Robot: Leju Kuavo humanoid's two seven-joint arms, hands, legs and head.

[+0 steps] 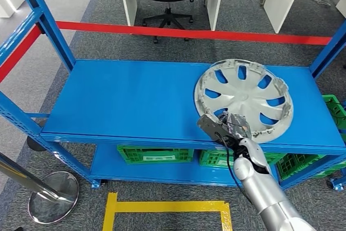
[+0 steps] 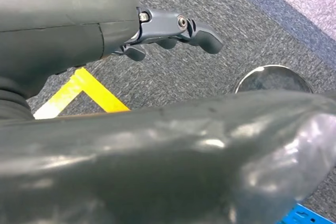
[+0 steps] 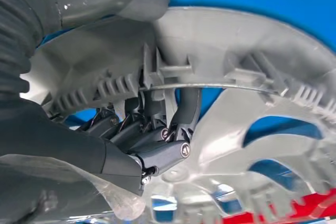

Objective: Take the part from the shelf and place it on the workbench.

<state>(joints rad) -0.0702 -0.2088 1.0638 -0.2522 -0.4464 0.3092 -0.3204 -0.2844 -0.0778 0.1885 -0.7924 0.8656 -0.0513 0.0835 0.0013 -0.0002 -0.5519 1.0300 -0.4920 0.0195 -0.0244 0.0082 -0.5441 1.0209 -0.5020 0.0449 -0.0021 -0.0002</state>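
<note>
Head view: the silver wheel cover (image 1: 244,97) lies on the blue shelf (image 1: 122,101), its near edge taken by the right hand (image 1: 228,128).

Left wrist view: the left hand (image 2: 166,30) hangs over carpet, fingers (image 2: 200,34) loosely apart, holding nothing.

Right wrist view: dark fingers (image 3: 158,142) are clamped around the cover's rim. I judge the grasp made; lifting and carrying to the workbench remain.

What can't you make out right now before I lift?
- Hubcap near rim: head view, hidden behind right hand.
- Thumb contact: right wrist view, hidden by the thumb itself.
- Workbench: outside these views.
- Left hand: left wrist view, palm hidden by its cover.
</note>
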